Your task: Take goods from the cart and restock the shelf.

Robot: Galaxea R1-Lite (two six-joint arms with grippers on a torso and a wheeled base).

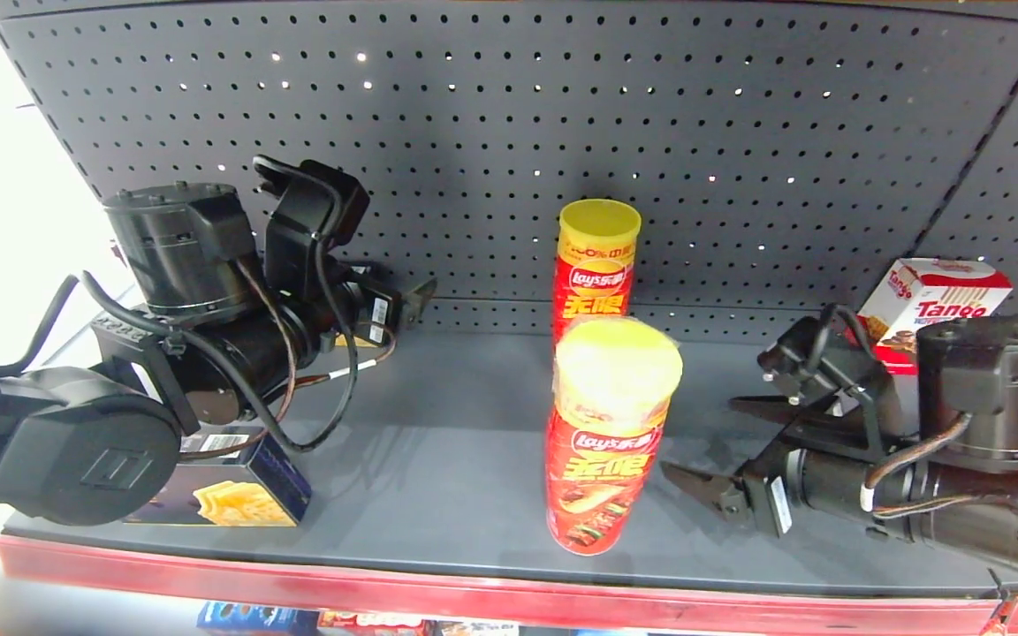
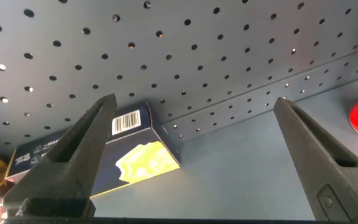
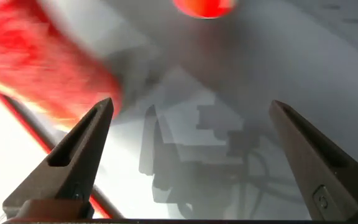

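Though well begun, likely not finished. On the shelf: front chip can standing up, second can right behind it. Left of front chip can: left gripper, fingers wide open, holding nothing. Right of it: right gripper, fingers wide open too, holding nothing. Probably more goods to fetch.

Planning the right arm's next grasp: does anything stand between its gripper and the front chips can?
Nothing visible does. The right gripper, open, sits just right of the front chips can, with only bare shelf between them. The second can stands behind the front one, out of that path.
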